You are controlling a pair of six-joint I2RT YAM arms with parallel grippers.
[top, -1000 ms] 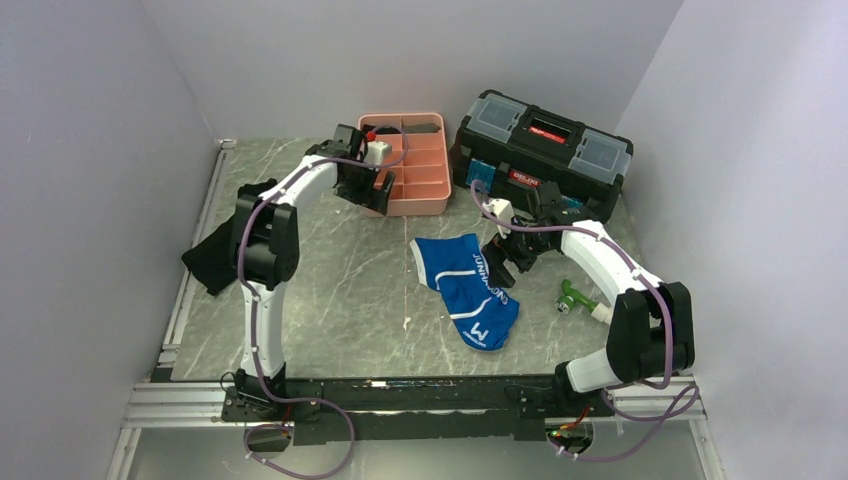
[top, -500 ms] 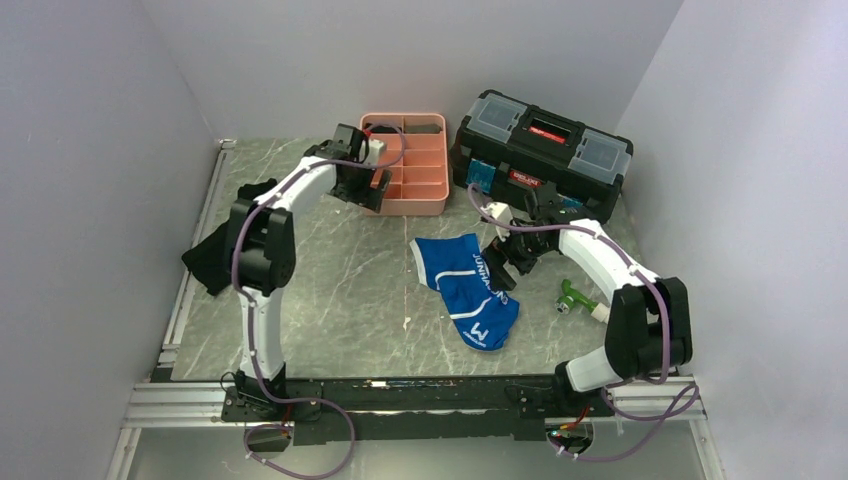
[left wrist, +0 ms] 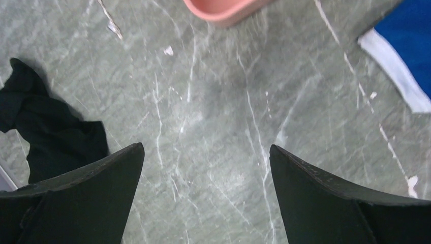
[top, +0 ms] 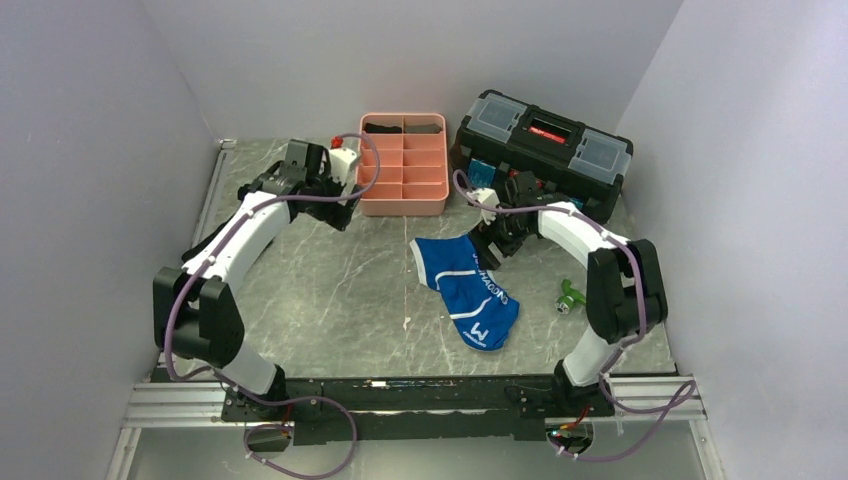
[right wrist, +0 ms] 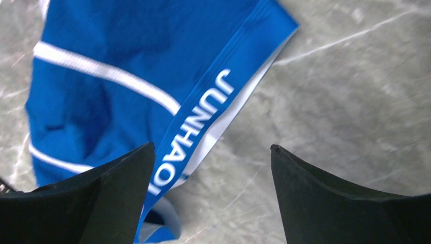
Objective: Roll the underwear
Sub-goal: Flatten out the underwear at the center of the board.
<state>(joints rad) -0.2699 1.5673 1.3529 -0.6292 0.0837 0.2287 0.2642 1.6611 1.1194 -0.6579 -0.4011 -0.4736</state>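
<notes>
The underwear [top: 465, 290] lies spread out and unrolled on the counter [top: 340, 290], in front of the pink tray [top: 403, 207] and a little to its right, with the white waistband lettering facing up. The right hand [right wrist: 212, 150] hangs over the waistband edge, at the end nearer the tray, its fingers set wide apart and holding nothing. The left hand [left wrist: 205, 152] hovers over bare counter just in front of the tray's left corner, fully spread and empty. A black cloth [left wrist: 51, 132] lies left of the tray, and a black toolbox [top: 545, 150] stands to its right
</notes>
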